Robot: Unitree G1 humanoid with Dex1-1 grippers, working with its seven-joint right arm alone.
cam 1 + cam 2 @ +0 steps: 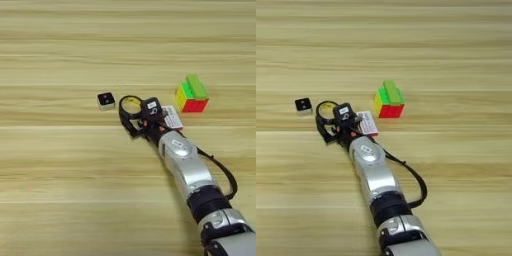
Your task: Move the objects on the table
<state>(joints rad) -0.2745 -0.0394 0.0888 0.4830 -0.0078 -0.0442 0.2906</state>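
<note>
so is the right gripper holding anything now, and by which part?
Cannot be told. The right gripper sits at the black ring, right by its rim, but a real hold isn't visible. The small block and cube lie apart, untouched.

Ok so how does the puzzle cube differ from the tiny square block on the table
The puzzle cube is green, yellow and red; the tiny square block is white with a black top. The cube is clearly bigger and carries a flat green bar on top; the block carries nothing. The cube sits right of the gripper, the block left of it. Both rest on the table, untouched.
</note>
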